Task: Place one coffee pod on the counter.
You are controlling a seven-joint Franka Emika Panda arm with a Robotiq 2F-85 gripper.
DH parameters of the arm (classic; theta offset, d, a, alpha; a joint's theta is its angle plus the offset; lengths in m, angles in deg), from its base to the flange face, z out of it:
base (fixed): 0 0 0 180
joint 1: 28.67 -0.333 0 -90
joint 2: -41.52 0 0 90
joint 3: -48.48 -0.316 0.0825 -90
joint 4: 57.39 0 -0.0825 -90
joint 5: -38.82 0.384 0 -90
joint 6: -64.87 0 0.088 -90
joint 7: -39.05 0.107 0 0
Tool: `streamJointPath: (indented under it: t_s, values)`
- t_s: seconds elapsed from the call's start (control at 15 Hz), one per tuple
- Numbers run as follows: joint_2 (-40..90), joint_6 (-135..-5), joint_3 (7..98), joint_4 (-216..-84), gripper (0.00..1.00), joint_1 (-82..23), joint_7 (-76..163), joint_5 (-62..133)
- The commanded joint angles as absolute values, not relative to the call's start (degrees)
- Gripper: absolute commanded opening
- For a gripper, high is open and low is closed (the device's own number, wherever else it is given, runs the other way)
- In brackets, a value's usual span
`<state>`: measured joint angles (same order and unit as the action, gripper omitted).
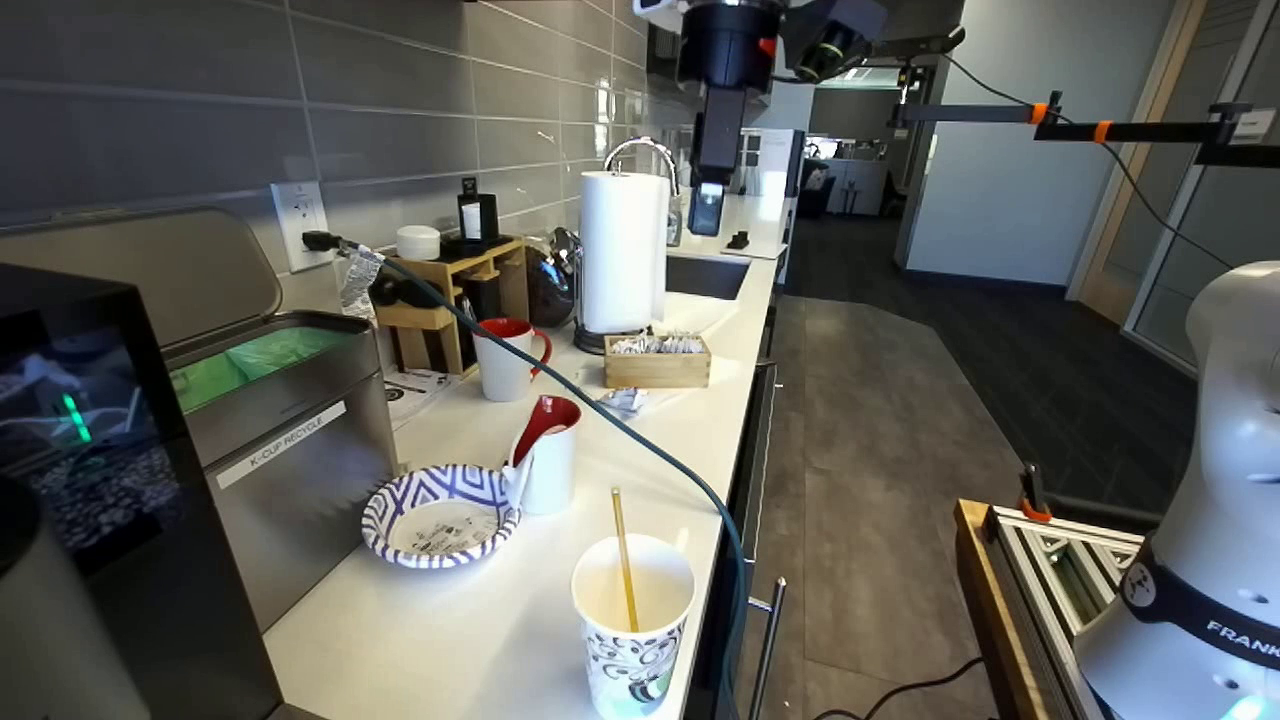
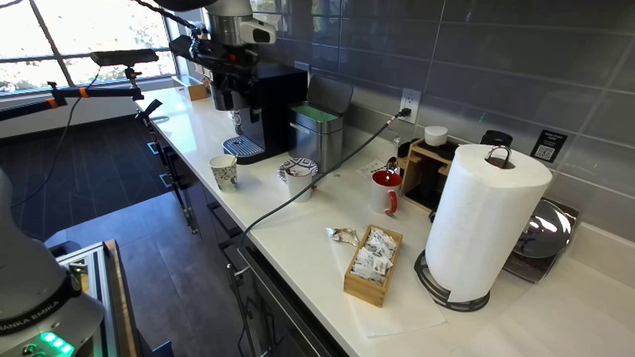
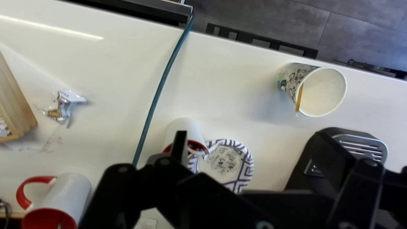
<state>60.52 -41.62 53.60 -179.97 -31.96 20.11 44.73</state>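
The white counter (image 1: pixel 450 640) runs along the tiled wall and shows in both exterior views (image 2: pixel 307 238) and the wrist view (image 3: pixel 229 86). I cannot make out a coffee pod in any view. My gripper (image 3: pixel 256 152) is open and empty, its two black fingers wide apart. It hangs above the counter, pointing down, and also shows in an exterior view (image 1: pixel 708 208). In the wrist view a blue-patterned paper bowl (image 3: pixel 227 165) with a printed packet in it lies below and between the fingers. The left finger partly covers a white mug with red inside (image 3: pixel 184 128).
A patterned paper cup (image 3: pixel 295 79) with a stirrer stands near the front edge. A black coffee machine (image 2: pixel 278 109) and an open K-cup recycle bin (image 1: pixel 310 480) stand by the wall. A blue cable (image 3: pixel 159 92) crosses the counter. A crumpled wrapper (image 2: pixel 343 236) lies by a wooden packet box (image 2: pixel 364 289).
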Motion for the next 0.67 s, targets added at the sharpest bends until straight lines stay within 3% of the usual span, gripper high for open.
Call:
streamJointPath:
  t_s: [0.0, 0.33, 0.6]
  values:
    - [61.01, -38.48, 55.29, -173.09, 1.00, -32.54, 12.29, 49.26]
    - [61.90, -32.09, 56.47, -162.82, 1.00, -32.00, 9.03, 50.94]
    - [63.53, -34.67, 56.15, -156.47, 1.00, -31.26, 13.49, 50.83]
